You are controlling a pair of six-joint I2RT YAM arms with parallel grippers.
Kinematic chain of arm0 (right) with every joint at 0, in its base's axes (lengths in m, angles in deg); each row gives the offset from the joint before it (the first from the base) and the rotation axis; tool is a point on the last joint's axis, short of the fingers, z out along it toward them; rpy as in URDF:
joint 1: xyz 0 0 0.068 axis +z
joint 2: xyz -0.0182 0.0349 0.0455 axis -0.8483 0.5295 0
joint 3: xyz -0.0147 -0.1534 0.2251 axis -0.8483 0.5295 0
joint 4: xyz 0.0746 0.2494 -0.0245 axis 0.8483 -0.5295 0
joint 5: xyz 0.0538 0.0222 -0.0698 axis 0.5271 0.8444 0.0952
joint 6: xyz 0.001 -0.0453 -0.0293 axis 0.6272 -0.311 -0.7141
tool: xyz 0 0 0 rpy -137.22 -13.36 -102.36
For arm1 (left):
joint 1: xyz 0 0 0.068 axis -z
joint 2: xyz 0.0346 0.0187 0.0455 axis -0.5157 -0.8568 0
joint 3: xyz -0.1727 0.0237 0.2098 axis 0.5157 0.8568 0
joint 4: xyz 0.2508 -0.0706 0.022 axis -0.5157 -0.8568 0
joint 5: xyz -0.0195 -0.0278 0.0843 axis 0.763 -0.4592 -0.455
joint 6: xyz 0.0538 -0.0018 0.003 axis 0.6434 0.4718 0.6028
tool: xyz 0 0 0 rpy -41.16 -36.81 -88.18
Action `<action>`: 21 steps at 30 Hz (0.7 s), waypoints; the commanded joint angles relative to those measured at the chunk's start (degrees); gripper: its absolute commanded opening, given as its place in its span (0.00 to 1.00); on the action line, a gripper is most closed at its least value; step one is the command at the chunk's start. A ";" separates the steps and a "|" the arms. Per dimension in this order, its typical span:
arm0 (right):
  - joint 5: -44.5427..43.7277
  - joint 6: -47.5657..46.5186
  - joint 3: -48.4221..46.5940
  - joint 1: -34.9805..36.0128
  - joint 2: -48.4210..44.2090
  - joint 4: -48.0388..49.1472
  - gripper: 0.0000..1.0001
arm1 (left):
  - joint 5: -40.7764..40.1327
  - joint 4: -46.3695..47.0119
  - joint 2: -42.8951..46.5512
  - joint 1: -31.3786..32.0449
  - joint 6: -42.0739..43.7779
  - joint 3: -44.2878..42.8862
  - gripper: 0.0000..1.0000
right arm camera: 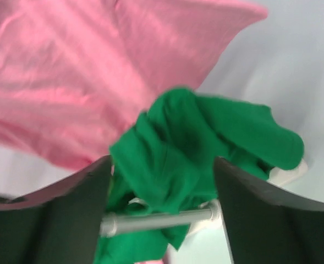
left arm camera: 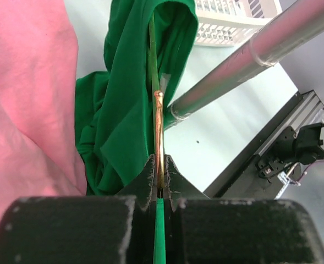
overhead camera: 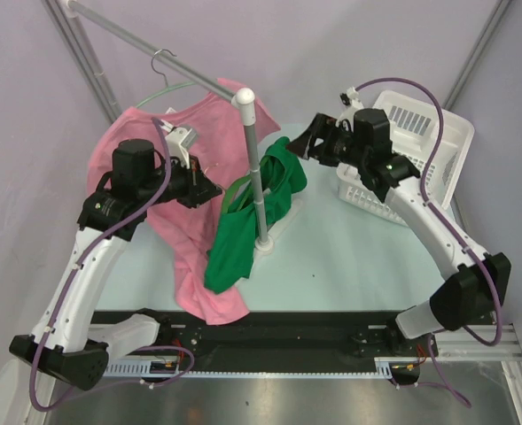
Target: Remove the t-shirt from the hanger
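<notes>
Left gripper (left arm camera: 159, 163), left of the post (overhead camera: 253, 168): jaws pinched tight on the thin wire of a hanger (left arm camera: 158, 126), seen edge-on. Green t-shirt (overhead camera: 234, 248) is draped over that hanger. It is bunched, hangs low against the post, and shows cloth on both sides of it.

Right gripper (right arm camera: 163, 165), right of the post and level with the shirt's upper fold: jaws wide, one on each side of the green bundle, holding nothing. No contact is visible.

Step in hand (judgement): one arm steadies the hanger while the other takes hold of the cloth, so the shirt is not yet off. The next move calls for the right jaws to close on a thick fold, then pull it away from the post along the wire while the left grip stays firm.

Surroundings: a pink t-shirt (overhead camera: 190, 257) hangs from the rail (overhead camera: 145, 44) left of the post, behind the left arm. A white basket (overhead camera: 429, 142) sits far right of the post.

In the way: the post stands between the two grippers and could snag the cloth. The pink shirt crowds the left arm.
</notes>
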 commanded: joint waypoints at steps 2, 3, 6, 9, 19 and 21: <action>8.56 -10.45 8.03 -5.04 -9.59 7.01 0.95 | 2.40 -5.06 -3.52 0.44 3.38 -10.15 0.00; 9.34 -11.51 8.74 -6.27 -10.47 7.72 0.95 | 2.67 -5.85 -4.13 0.44 3.82 -11.13 0.01; 15.84 -14.94 9.80 -10.58 -9.00 10.18 0.88 | 4.16 -7.00 -5.37 0.44 4.97 -13.07 0.00; 19.89 -20.55 10.15 -11.20 -7.32 11.41 0.78 | 5.21 -7.18 -5.54 0.35 5.58 -13.69 0.00; 19.02 -31.73 11.83 -8.92 -0.38 19.41 0.86 | 5.83 -8.15 -5.63 0.35 6.29 -14.31 0.00; 19.11 -32.43 10.43 -7.78 2.69 19.85 0.86 | 6.01 -8.23 -5.72 0.35 6.20 -14.31 0.00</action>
